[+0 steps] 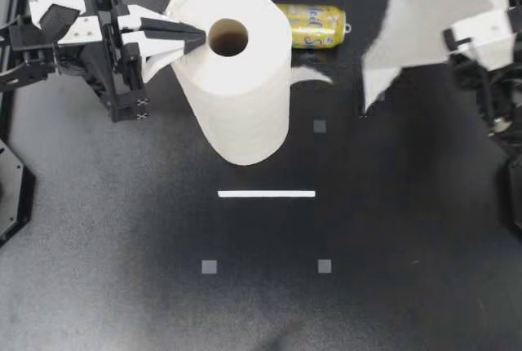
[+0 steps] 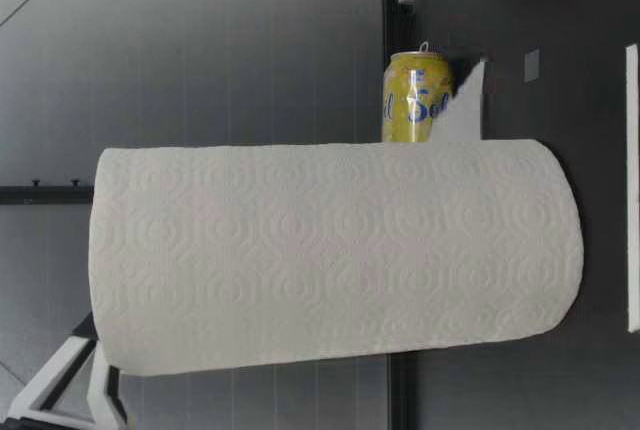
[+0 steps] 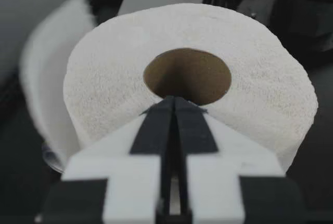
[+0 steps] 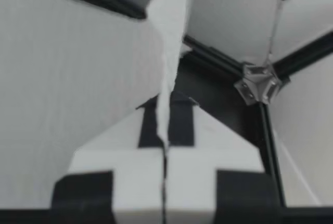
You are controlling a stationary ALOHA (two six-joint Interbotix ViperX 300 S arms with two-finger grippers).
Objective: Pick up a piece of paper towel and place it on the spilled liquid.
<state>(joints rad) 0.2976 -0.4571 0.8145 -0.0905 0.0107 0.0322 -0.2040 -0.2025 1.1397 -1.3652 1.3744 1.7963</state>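
Observation:
A paper towel roll point(image 1: 241, 73) stands upright at the table's middle back. My left gripper point(image 1: 198, 37) is shut, its tips resting on the roll's top at the rim of the cardboard core point(image 3: 187, 75); nothing is between the fingers point(image 3: 156, 125). My right gripper point(image 1: 453, 39) hangs at the back right, shut on a torn paper towel sheet point(image 1: 416, 28) that droops from it above the table. In the right wrist view the sheet point(image 4: 169, 41) is pinched edge-on between the shut fingers. No liquid shows on the dark table.
A yellow can point(image 1: 314, 26) lies on its side just behind the roll, with a loose flap of towel point(image 1: 314, 75) beside it. A white strip point(image 1: 266, 194) and three small grey squares point(image 1: 325, 266) mark the table in front of the roll.

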